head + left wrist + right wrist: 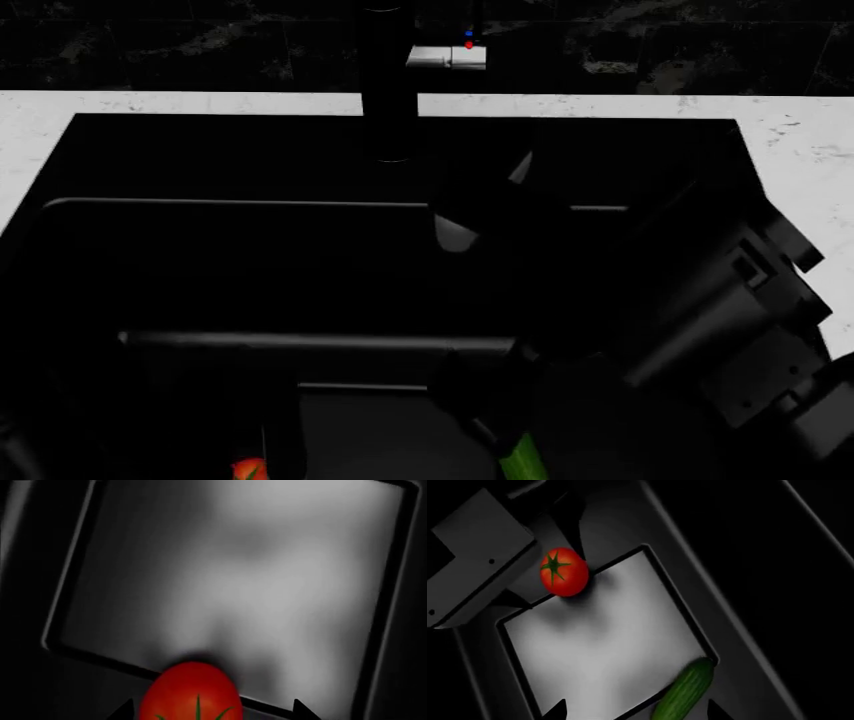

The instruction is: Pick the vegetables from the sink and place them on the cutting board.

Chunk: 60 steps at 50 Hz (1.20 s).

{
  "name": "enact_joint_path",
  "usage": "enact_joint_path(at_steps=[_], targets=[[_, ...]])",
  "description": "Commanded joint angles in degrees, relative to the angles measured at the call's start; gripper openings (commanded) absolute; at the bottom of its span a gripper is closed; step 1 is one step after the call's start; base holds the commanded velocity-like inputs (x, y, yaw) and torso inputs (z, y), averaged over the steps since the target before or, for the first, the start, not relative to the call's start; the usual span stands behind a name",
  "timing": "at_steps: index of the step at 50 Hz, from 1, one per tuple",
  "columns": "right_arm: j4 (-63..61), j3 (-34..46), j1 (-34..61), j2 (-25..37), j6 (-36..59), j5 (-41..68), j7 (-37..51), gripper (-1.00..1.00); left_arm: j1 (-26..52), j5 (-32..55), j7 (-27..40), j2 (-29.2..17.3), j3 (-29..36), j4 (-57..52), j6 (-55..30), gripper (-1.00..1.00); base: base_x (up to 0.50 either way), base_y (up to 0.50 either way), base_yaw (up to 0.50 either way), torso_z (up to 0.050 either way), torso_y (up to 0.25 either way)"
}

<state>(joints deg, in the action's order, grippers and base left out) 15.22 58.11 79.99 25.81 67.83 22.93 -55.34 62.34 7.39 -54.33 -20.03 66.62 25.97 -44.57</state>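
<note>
Down in the black sink [214, 160], the red tomato [193, 690] with its green stem rests at the edge of the grey recessed floor panel [233, 580]. My left gripper [213, 711] is open, one fingertip on each side of the tomato, with a clear gap on one side. The right wrist view shows the same tomato [564, 572] between the left fingers [570, 520]. The dark green cucumber [684, 690] lies at the panel's corner. My right gripper [637, 711] hangs open over it, the cucumber nearer one fingertip. From the head, only slivers of tomato [248, 468] and cucumber [521, 455] show. The cutting board is out of view.
A black faucet [390, 80] rises at the sink's back edge. White marbled counter [40, 130] frames the basin on both sides. Both dark arms fill the lower basin, the right arm's links [721, 300] crossing from the right. The sink walls are steep and close.
</note>
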Motion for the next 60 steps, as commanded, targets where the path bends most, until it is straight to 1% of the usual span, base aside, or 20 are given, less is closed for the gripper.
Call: enact_joint_path(at_steps=[1,28,29,31,34,37,38,40,42,43,44,46,47,50,52,54,55,57,58,60], targets=[[0.1,-0.2,-0.5,0.2,-0.6,0.2,0.3,1.0,-0.8,-0.8,0.6,1.2,1.1,3.7,1.8,1.0,0.0,0.0,0.0,0.0,0.0],[-0.2,-0.8,-1.5,0.6,-1.2,0.9,1.2,1.0,-1.5,-4.4,4.4,3.7,3.7,12.1,9.0,1.0,0.0,0.0,0.0,0.0,0.0],[-0.3,-0.7,-1.5,0.7,-1.2,0.8,1.2,1.0,-1.6,-4.3,5.8,3.9,2.9,12.8,10.5,-1.0,0.0,0.0,0.0,0.0,0.0],[-0.5,-0.6,-1.6,0.8,-1.1,0.8,1.3,1.0,-1.9,-4.9,6.4,3.6,3.2,12.9,12.0,-1.0,0.0,0.0,0.0,0.0,0.0],[-0.5,-0.7,-1.7,0.8,-1.0,0.9,1.4,1.0,-2.0,-5.3,10.5,4.3,1.6,14.9,16.2,-1.0,0.0,0.0,0.0,0.0,0.0],[-0.2,-0.6,-1.8,0.6,-1.5,0.9,1.4,1.0,-2.1,-6.6,17.9,6.1,-0.2,20.7,22.9,-1.0,0.0,0.0,0.0,0.0,0.0],[-0.1,-0.5,-1.8,0.6,-1.4,0.9,1.3,1.0,-2.2,-7.2,21.8,6.3,-1.1,22.6,27.9,-1.0,0.0,0.0,0.0,0.0,0.0],[-0.6,-0.5,-1.5,0.7,-1.1,1.0,1.4,1.0,-2.5,-6.7,24.0,5.5,-2.6,21.0,29.5,-1.0,0.0,0.0,0.0,0.0,0.0],[-0.8,-0.5,-1.5,0.8,-1.0,1.0,1.4,1.0,-2.6,-5.4,25.2,4.3,-4.4,17.4,27.8,-1.0,0.0,0.0,0.0,0.0,0.0],[-0.6,-0.4,-1.4,0.7,-0.9,1.0,1.5,1.0,-3.6,-4.3,25.3,2.1,-5.6,11.4,27.7,-1.0,0.0,0.0,0.0,0.0,0.0],[-0.5,-0.3,-1.3,0.5,-1.0,0.9,1.4,1.0,-3.8,-3.8,25.2,1.5,-5.9,9.1,24.8,-1.0,0.0,0.0,0.0,0.0,0.0],[0.0,-0.1,-1.0,0.2,-1.6,0.4,1.7,1.0,-3.8,-2.9,25.7,1.1,-7.0,8.2,24.5,-1.0,0.0,0.0,0.0,0.0,0.0],[0.5,-0.2,-0.6,-0.2,-1.6,0.1,2.1,1.0,-4.5,-2.2,25.4,-0.4,-7.6,4.5,24.2,-1.0,0.0,0.0,0.0,0.0,0.0],[2.5,-0.4,0.3,-1.2,-1.0,-0.2,2.5,1.0,-4.2,-0.2,25.6,-1.0,-9.7,2.9,21.8,-1.0,0.0,0.0,0.0,0.0,0.0],[5.2,-0.5,1.0,-2.7,0.3,0.0,2.3,1.0,-4.6,-0.2,28.6,-1.4,-11.5,2.4,23.6,-1.0,0.0,0.0,0.0,0.0,0.0],[5.3,-0.6,1.2,-3.2,1.0,0.4,2.3,1.0,-4.6,2.6,27.2,-1.9,-13.0,-0.3,19.8,-1.0,0.0,0.0,0.0,0.0,0.0],[5.4,1.4,1.5,-3.5,0.6,-0.9,2.5,1.0,-4.8,3.0,27.8,-2.2,-13.7,-0.7,20.5,-1.0,0.0,0.0,0.0,0.0,0.0],[8.6,2.1,2.3,-5.2,3.2,-0.8,1.9,1.0,-5.0,2.5,32.0,-1.8,-16.2,0.9,24.2,-1.0,0.0,0.0,0.0,0.0,0.0],[10.6,2.4,2.9,-6.2,4.3,-1.2,2.4,1.0,-6.1,2.5,36.2,-2.1,-18.4,-0.3,25.6,-1.0,0.0,0.0,0.0,0.0,0.0],[13.4,2.8,4.1,-7.6,6.6,-1.3,2.3,1.0,-6.8,2.9,37.4,-2.9,-19.1,-2.5,24.0,-1.0,0.0,0.0,0.0,0.0,0.0]])
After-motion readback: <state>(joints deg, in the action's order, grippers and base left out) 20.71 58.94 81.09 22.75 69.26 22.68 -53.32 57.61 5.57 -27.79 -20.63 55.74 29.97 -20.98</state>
